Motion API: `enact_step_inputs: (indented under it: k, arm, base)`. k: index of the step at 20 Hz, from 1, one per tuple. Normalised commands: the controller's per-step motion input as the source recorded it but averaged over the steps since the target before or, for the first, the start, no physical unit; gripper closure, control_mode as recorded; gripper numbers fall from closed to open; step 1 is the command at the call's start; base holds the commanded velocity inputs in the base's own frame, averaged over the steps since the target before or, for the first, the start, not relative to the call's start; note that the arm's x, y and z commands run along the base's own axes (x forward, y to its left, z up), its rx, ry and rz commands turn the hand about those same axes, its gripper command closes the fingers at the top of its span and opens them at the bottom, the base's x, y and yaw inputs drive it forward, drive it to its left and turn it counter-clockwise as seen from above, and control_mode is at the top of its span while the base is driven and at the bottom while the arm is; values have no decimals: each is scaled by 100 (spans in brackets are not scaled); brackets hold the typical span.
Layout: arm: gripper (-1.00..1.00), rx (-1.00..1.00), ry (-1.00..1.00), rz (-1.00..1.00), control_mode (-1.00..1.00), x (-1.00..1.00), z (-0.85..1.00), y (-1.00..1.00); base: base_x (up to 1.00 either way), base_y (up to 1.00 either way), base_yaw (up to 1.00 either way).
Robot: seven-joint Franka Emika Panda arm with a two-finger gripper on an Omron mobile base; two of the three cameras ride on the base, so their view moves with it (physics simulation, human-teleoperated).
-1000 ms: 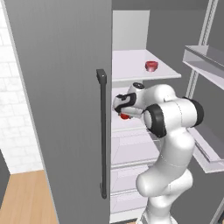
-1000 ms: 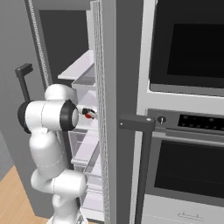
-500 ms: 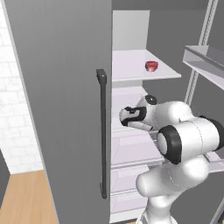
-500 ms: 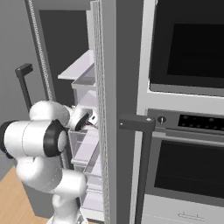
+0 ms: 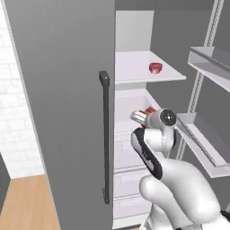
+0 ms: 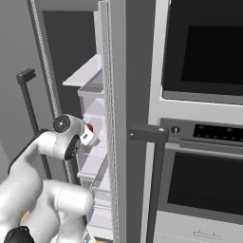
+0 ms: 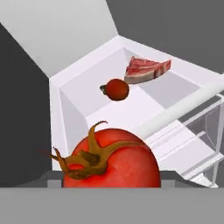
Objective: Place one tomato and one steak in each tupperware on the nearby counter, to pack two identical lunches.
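- Hand view, nearest to me: a tomato sits right at my end effector, large and glossy red, with its brown-green stem splayed across its top. My end effector is partly closed around this tomato; the fingertips themselves are hidden behind it.
- Left base view shows my end effector reaching from my white arm into the open fridge, with a bit of red of the held tomato just at its tip, over the fridge drawer.
- Right base view shows the same reach from the other side: my end effector is just inside the fridge's edge, with a small red spot of the tomato beside it.
- Farther in, in the hand view, the white drawer lies open below me, and a second tomato rests on its floor, small and round with a dark stem at its left.
- Just beyond that second tomato, near the drawer's far corner, lies a steak, a pinkish-red wedge with paler edges; whether the two touch I cannot tell.
- Farther up, in the left base view, a small red item sits on the fridge shelf above the drawer; too small to name.
- Near left of the left base view, the grey fridge door stands with its dark vertical handle.
- Right of the fridge in the right base view stands a wall oven with its dark window.
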Motion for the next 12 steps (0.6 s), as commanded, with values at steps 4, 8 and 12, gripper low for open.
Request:
enact_step_inputs:
  k: [4,8,12]
  arm:
    - [100,3,6,-19,-100,-100,100,-2]
    - [100,11,32,-5,-100,-100,98,-5]
    - [100,2,43,1,-100,-100,49,0]
  base:
    - [0,0,0]
    - [0,0,0]
    - [0,0,0]
